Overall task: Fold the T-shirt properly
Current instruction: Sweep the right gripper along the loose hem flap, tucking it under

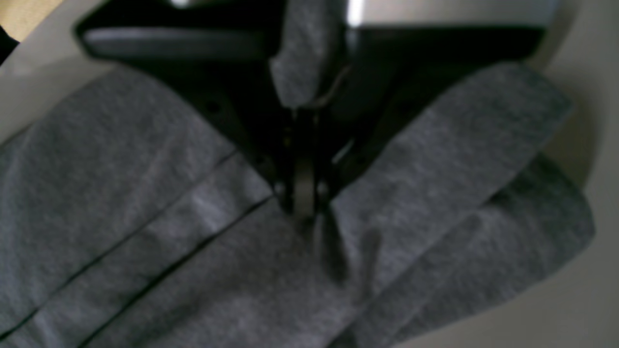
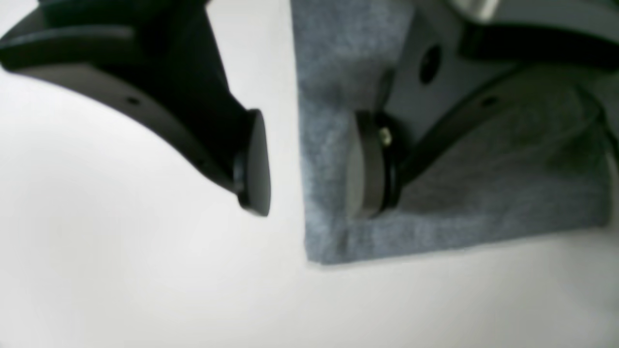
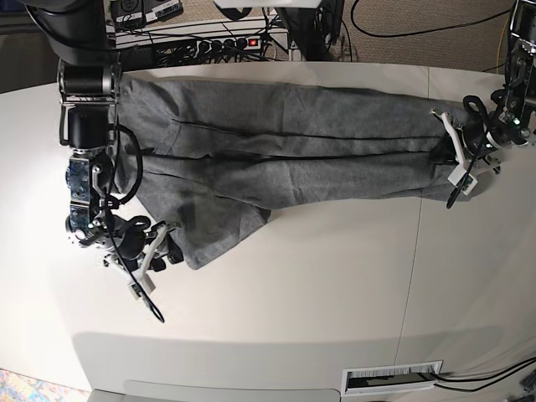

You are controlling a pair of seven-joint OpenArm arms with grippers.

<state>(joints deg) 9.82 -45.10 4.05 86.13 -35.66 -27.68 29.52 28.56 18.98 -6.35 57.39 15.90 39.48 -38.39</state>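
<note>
The heather-grey T-shirt (image 3: pixel 276 159) lies stretched sideways across the white table (image 3: pixel 335 293), with long creases along it. My left gripper (image 3: pixel 448 159) is at its right end, shut on a bunched fold of the fabric; in the left wrist view its tips (image 1: pixel 304 193) pinch the grey cloth (image 1: pixel 121 193). My right gripper (image 3: pixel 163 247) is open at the shirt's lower left corner. In the right wrist view (image 2: pixel 309 164) one finger (image 2: pixel 254 164) is over bare table and the other (image 2: pixel 367 164) lies against the shirt (image 2: pixel 483 193), with the shirt's edge between them.
A power strip and cables (image 3: pixel 226 38) run along the table's far edge. A white label plate (image 3: pixel 394 377) sits at the near edge. The table's near half is bare white surface, with a seam (image 3: pixel 410 276) running through it.
</note>
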